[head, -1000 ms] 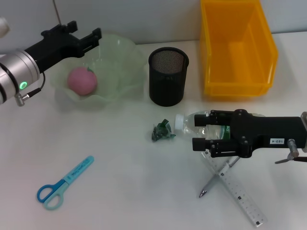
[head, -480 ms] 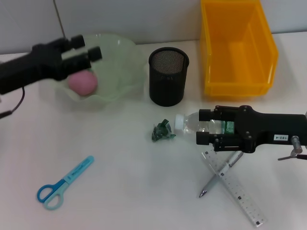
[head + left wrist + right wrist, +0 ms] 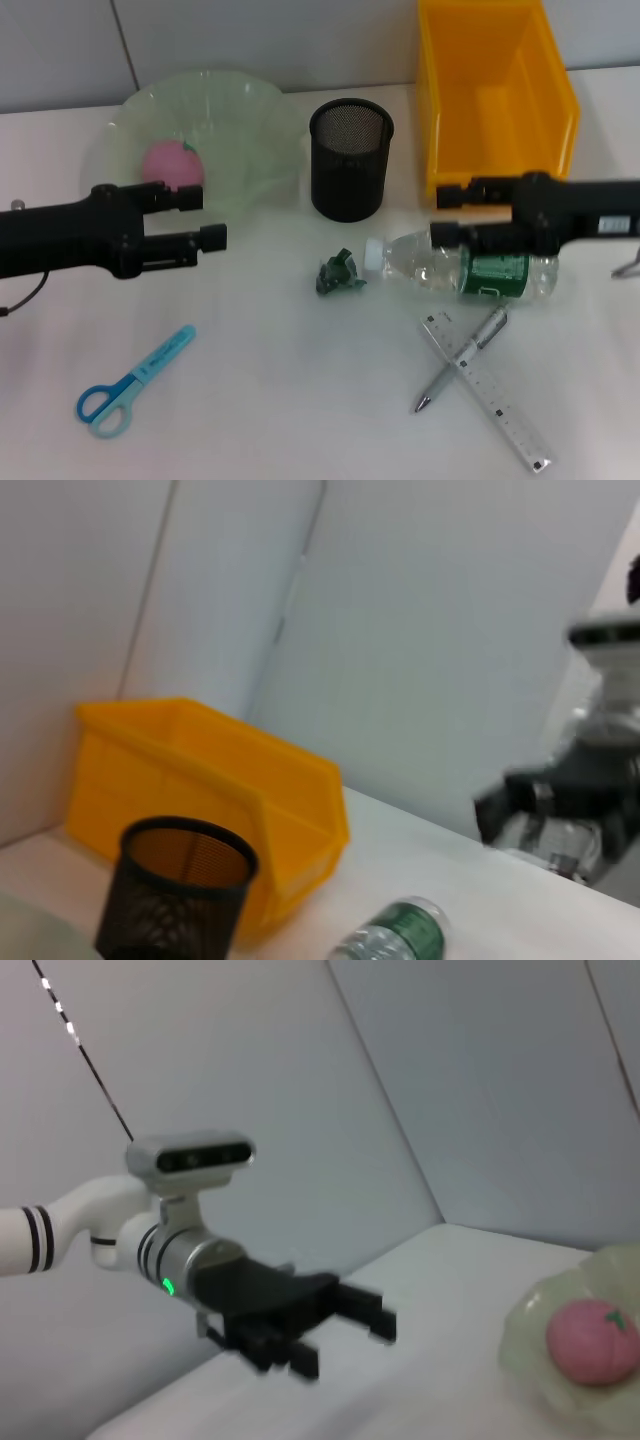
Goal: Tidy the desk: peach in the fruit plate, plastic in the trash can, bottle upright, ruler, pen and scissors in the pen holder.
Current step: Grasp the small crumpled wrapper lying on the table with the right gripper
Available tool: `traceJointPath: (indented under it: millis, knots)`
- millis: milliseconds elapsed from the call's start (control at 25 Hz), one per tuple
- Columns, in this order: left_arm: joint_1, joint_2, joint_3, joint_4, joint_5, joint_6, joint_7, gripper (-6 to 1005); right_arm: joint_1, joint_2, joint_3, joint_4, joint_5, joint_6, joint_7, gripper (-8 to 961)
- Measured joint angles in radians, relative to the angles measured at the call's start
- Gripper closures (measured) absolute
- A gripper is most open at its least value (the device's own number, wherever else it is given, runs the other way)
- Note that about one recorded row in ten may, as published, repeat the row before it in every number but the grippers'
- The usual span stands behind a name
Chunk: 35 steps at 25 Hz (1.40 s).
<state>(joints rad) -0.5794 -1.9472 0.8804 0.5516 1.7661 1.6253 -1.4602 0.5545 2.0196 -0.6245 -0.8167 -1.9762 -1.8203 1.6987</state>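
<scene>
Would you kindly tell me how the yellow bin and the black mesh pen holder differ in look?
The yellow bin is rectangular with solid walls; the black mesh pen holder is round and see-through. The bin is plainly wider than the pen holder. Both stand upright with nothing visible inside, side by side at the desk's far edge.

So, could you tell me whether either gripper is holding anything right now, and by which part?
Nothing is held. The left gripper is open over bare table in front of the plate; the right gripper is open above the lying bottle.
</scene>
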Motion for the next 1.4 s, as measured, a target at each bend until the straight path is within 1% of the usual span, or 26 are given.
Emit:
traceJointPath:
  millis: [40,120,160,200,240,320,360,440,520,560,600,640,720,760,800,840,960,1000,1040,1160,1200,1240,1320,1360,1400]
  knots:
    - [0.001,0.0,0.001,0.0,0.001,0.003,0.001,248,0.0,0.0,0.0,0.0,0.0,0.0,0.0,245]
    - [0.005,-0.003,0.002,-0.001,0.007,0.004,0.005,248,0.018,-0.001,-0.043,-0.098,-0.006,-0.005,0.1,246]
    - [0.005,-0.003,0.002,-0.001,0.007,0.004,0.005,248,0.03,-0.007,-0.078,-0.148,-0.011,-0.005,0.157,246]
    - [0.009,-0.011,-0.001,-0.001,0.013,0.002,0.012,248,0.062,-0.033,-0.149,-0.218,-0.026,-0.004,0.252,246]
    - [0.013,-0.017,0.0,0.001,0.017,-0.001,0.024,248,0.082,-0.048,-0.174,-0.231,-0.037,-0.005,0.286,247]
    - [0.013,-0.02,0.003,0.001,0.024,-0.001,0.031,248,0.134,-0.082,-0.215,-0.235,-0.074,-0.011,0.353,248]
    - [0.013,-0.02,0.003,0.001,0.024,-0.001,0.031,248,0.134,-0.082,-0.215,-0.235,-0.074,-0.011,0.353,248]
    - [0.013,-0.022,0.004,0.002,0.039,-0.001,0.032,248,0.192,-0.106,-0.229,-0.214,-0.123,-0.011,0.386,249]
    - [0.013,-0.022,0.004,0.003,0.058,-0.001,0.032,249,0.239,-0.117,-0.232,-0.185,-0.175,-0.005,0.393,250]
    - [0.014,-0.024,0.004,0.003,0.069,-0.001,0.032,249,0.279,-0.119,-0.236,-0.152,-0.224,0.007,0.39,250]
    - [0.015,-0.025,0.003,0.003,0.082,-0.002,0.032,249,0.3,-0.118,-0.24,-0.135,-0.251,0.015,0.382,250]
    - [0.015,-0.025,0.003,0.003,0.082,-0.002,0.032,249,0.3,-0.118,-0.24,-0.135,-0.251,0.015,0.382,251]
    - [0.018,-0.028,-0.004,0.003,0.1,-0.011,0.032,249,0.333,-0.109,-0.263,-0.111,-0.285,0.034,0.361,251]
    - [0.02,-0.028,-0.005,0.003,0.102,-0.015,0.032,249,0.344,-0.105,-0.286,-0.104,-0.291,0.045,0.351,252]
    - [0.023,-0.028,-0.006,0.004,0.102,-0.019,0.032,249,0.359,-0.098,-0.345,-0.098,-0.296,0.066,0.331,252]
    - [0.023,-0.028,-0.006,0.004,0.102,-0.019,0.032,248,0.359,-0.098,-0.345,-0.098,-0.296,0.066,0.331,253]
    - [0.035,-0.024,-0.006,0.004,0.103,-0.025,0.032,248,0.379,-0.086,-0.429,-0.096,-0.321,0.1,0.295,254]
    - [0.04,-0.023,-0.006,0.004,0.104,-0.025,0.032,249,0.393,-0.072,-0.454,-0.094,-0.355,0.119,0.259,254]
    - [0.04,-0.023,-0.006,0.004,0.104,-0.025,0.032,249,0.393,-0.072,-0.454,-0.094,-0.355,0.119,0.259,255]
    - [0.044,-0.024,-0.006,0.004,0.104,-0.028,0.03,249,0.416,-0.047,-0.467,-0.077,-0.397,0.154,0.199,256]
    - [0.046,-0.025,-0.006,0.004,0.104,-0.031,0.028,249,0.437,-0.035,-0.48,-0.05,-0.415,0.178,0.163,256]
    - [0.048,-0.026,-0.006,0.004,0.103,-0.035,0.025,249,0.437,-0.035,-0.48,-0.05,-0.415,0.178,0.163,257]
    - [0.051,-0.027,-0.007,0.004,0.102,-0.037,0.024,249,0.458,-0.027,-0.496,-0.019,-0.435,0.203,0.138,257]
    - [0.052,-0.028,-0.008,0.004,0.1,-0.038,0.023,249,0.472,-0.018,-0.509,0.003,-0.454,0.221,0.122,258]
    - [0.052,-0.028,-0.008,0.004,0.1,-0.038,0.023,249,0.484,-0.005,-0.523,0.026,-0.486,0.256,0.097,258]
